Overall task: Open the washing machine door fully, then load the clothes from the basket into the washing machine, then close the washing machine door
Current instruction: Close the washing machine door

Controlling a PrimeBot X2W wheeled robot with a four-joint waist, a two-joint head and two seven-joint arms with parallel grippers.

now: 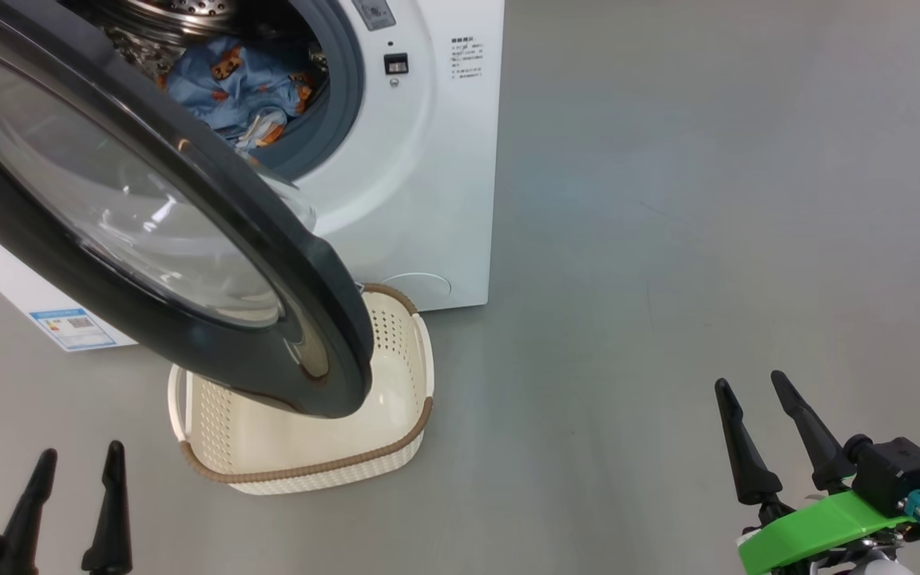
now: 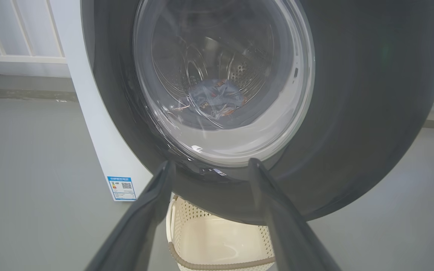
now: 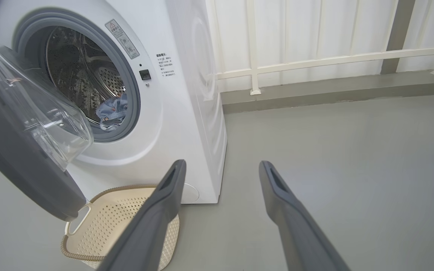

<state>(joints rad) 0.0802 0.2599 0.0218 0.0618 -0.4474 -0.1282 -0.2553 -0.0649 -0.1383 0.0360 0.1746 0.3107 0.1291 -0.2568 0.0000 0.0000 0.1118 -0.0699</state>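
Observation:
The washing machine (image 1: 420, 160) stands at upper left with its door (image 1: 140, 224) swung partway out over the basket (image 1: 308, 447). Blue bear-print clothes (image 1: 244, 88) lie inside the drum, also seen as clothes (image 3: 113, 111) past the grey gasket and as clothes (image 2: 215, 99) through the door glass (image 2: 224, 75). The cream basket (image 3: 126, 214) sits on the floor in front of the machine with nothing visible in it. My left gripper (image 1: 77, 459) is open at lower left, short of the door. My right gripper (image 1: 751, 383) is open at lower right, well clear of the machine.
Grey floor (image 1: 707, 200) stretches open to the right of the machine. A white railing (image 3: 333, 60) and a low kerb (image 3: 333, 94) run behind. A blue label (image 1: 73, 327) is stuck low on the machine's front.

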